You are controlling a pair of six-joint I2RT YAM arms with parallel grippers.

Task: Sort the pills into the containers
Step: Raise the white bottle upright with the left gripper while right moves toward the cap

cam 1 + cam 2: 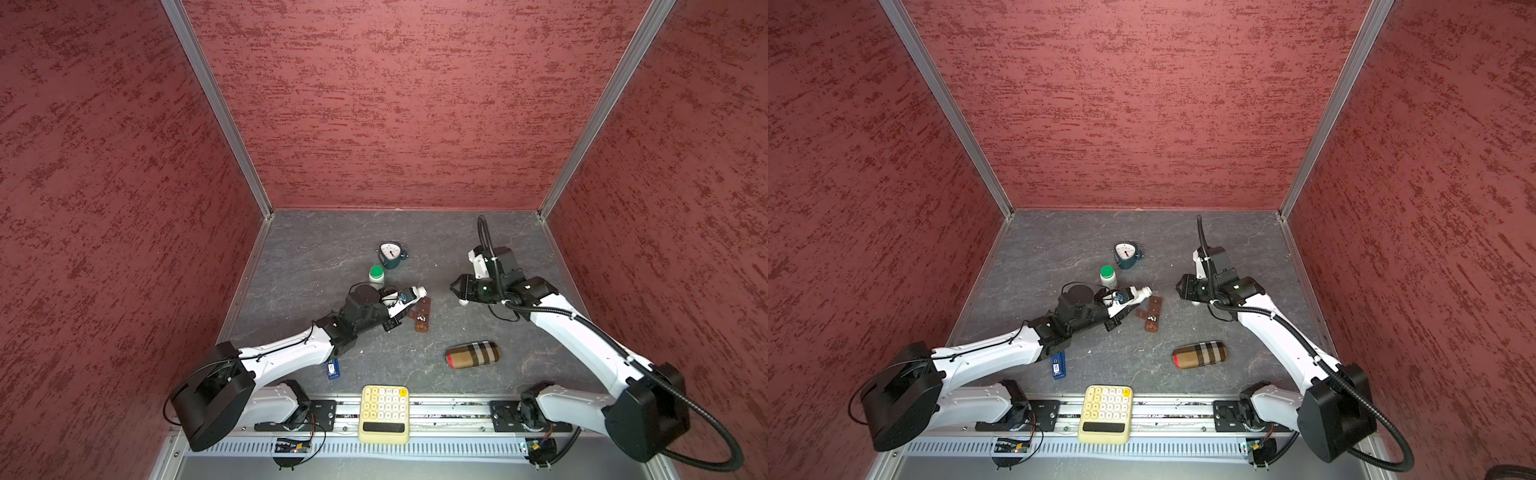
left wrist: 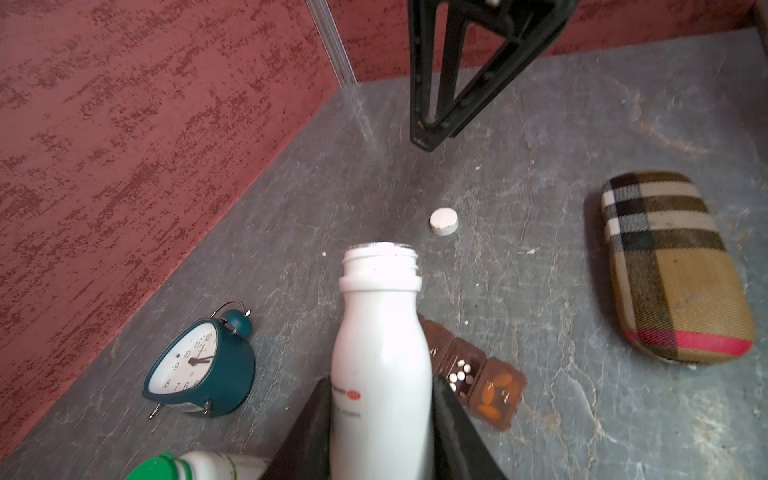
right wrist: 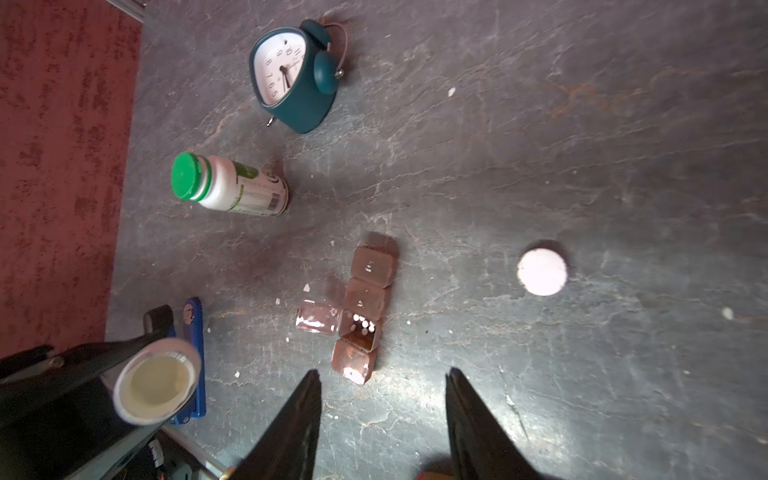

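Note:
My left gripper [image 1: 404,302] [image 2: 382,386] is shut on an uncapped white bottle [image 1: 411,295] [image 2: 380,332], held tilted with its mouth beside the far end of the containers. The containers [image 1: 423,316] [image 1: 1152,316] [image 3: 365,291] are a brown strip lying flat on the table. One compartment stands open with small white pills [image 2: 460,376] [image 3: 362,324] inside. The end compartment holds orange pills [image 2: 496,392]. My right gripper [image 1: 455,289] [image 3: 383,372] hovers open and empty to the right of the strip. The bottle's white cap [image 2: 444,221] [image 3: 542,271] lies on the table below it.
A teal alarm clock [image 1: 391,255] and a green-capped bottle [image 1: 376,276] stand behind the strip. A tan plaid case [image 1: 472,354] lies nearer the front, a yellow calculator [image 1: 384,413] at the front edge, and a blue stick [image 1: 333,368] under the left arm. White crumbs dot the table.

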